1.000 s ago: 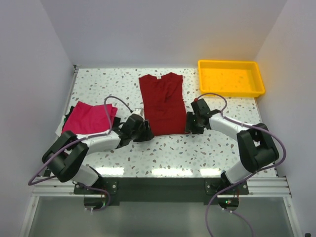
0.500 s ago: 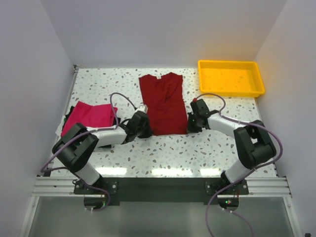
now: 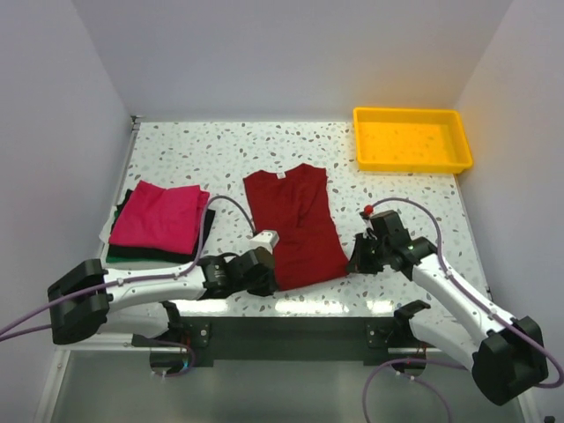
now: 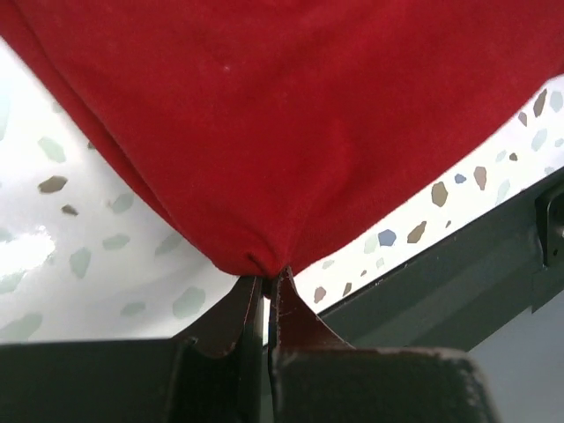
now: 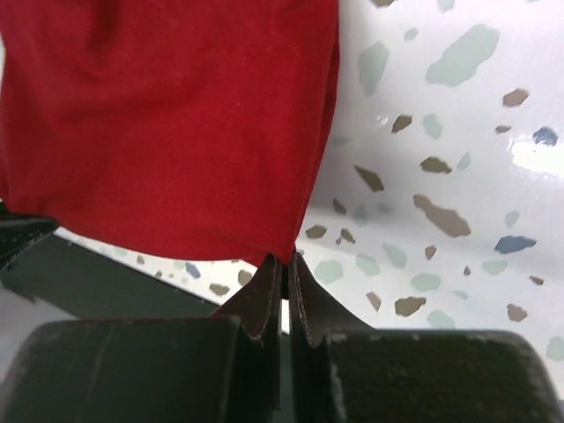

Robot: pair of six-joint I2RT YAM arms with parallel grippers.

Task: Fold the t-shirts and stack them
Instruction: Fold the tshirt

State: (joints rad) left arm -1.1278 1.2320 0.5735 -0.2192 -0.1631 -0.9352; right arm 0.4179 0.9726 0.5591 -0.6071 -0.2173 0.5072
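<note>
The crimson t-shirt (image 3: pixel 295 220) lies flat on the desk (image 3: pixel 211 154), hem near. Left claw (image 3: pixel 271 282) and right claw (image 3: pixel 353 263) are each clamped on a hem corner. We judge the lengthwise fold beginning; next, both must lift and carry the hem far, toward the collar, evenly.

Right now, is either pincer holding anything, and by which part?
Both grip the dark red t-shirt: the left pincer pinches its near-left hem corner, the right pincer its near-right hem corner.
</note>
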